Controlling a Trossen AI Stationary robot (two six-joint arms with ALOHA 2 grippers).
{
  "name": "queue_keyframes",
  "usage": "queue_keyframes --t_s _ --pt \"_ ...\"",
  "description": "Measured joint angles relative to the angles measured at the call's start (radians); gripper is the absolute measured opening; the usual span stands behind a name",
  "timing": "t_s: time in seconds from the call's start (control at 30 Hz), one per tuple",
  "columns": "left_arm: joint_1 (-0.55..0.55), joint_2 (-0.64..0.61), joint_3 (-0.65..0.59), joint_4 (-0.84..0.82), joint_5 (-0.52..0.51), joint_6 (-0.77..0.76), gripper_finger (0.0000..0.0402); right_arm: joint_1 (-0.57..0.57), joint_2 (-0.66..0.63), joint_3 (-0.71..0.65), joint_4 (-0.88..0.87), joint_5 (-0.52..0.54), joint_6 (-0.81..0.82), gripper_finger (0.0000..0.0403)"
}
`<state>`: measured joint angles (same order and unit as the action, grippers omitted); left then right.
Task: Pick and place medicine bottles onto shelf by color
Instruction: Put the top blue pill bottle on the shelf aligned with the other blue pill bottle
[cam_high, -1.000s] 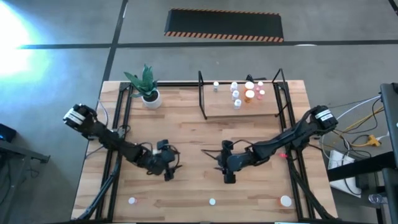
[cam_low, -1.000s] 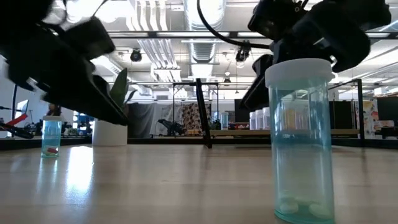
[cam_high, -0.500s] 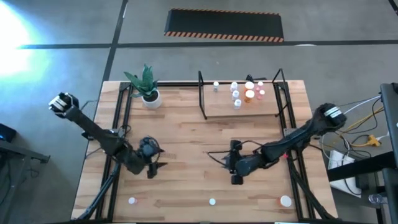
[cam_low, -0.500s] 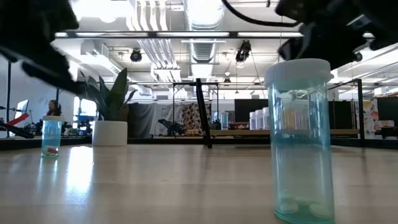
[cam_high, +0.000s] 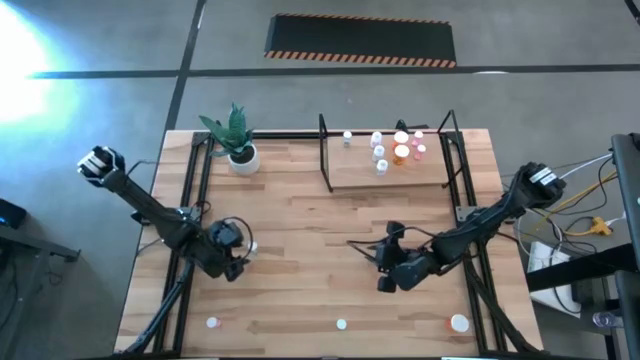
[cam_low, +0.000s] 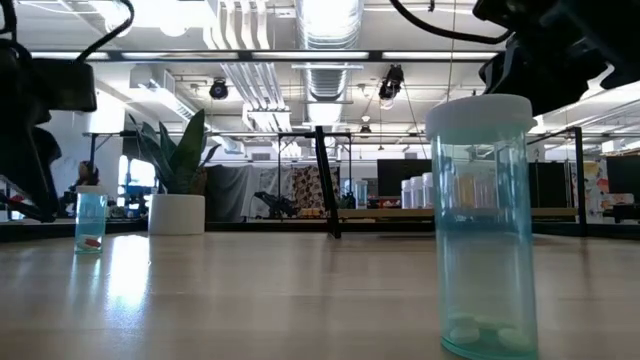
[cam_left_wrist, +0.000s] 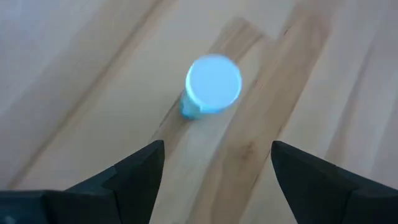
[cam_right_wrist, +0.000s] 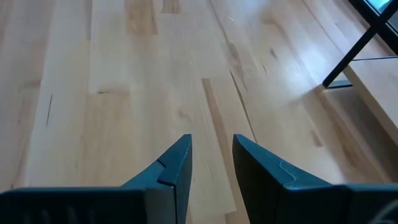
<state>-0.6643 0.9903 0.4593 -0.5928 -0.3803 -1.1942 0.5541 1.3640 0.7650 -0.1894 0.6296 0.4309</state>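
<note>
Three medicine bottles stand on their bases along the table's near edge: one at the left (cam_high: 212, 322), one in the middle (cam_high: 341, 323), a wider one at the right (cam_high: 459, 322). Several more bottles (cam_high: 392, 150) stand on the shelf (cam_high: 420, 178) at the far right. My left gripper (cam_high: 238, 262) hangs open over the left half of the table. In the left wrist view its fingers (cam_left_wrist: 217, 146) look down at a white-capped, teal-tinted bottle (cam_left_wrist: 211, 88), which is clear of them. My right gripper (cam_high: 382, 260) hovers right of centre, its fingers (cam_right_wrist: 211, 146) a little apart with nothing between them.
A white pot with a green plant (cam_high: 236, 140) stands at the far left. Black rails (cam_high: 196, 190) run along both sides of the table. The shelf's black post (cam_right_wrist: 354, 50) shows ahead of my right gripper. Bare wood lies between the two grippers (cam_high: 310, 250).
My left gripper has drawn back toward the table's left edge, turning as it went. My right gripper has moved toward the right edge. Both have risen a little and left the middle of the low view. No bottle has moved but the one by my left gripper, which has shifted slightly.
</note>
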Motion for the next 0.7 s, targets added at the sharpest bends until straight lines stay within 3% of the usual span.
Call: queue_keyframes --t_s 0.17,0.5,0.7 --pt "0.001 0.074 -0.002 0.001 0.004 -0.005 0.0278 0.000 0.000 0.000 0.009 0.000 0.000 0.0105" --pt "0.000 0.267 -0.009 0.037 -0.127 0.050 0.0278 0.000 0.000 0.000 0.015 0.002 -0.003 0.0092" --pt "-0.008 0.296 -0.005 0.077 -0.184 0.116 0.0278 0.000 0.000 0.000 0.015 0.002 -0.003 0.0085"
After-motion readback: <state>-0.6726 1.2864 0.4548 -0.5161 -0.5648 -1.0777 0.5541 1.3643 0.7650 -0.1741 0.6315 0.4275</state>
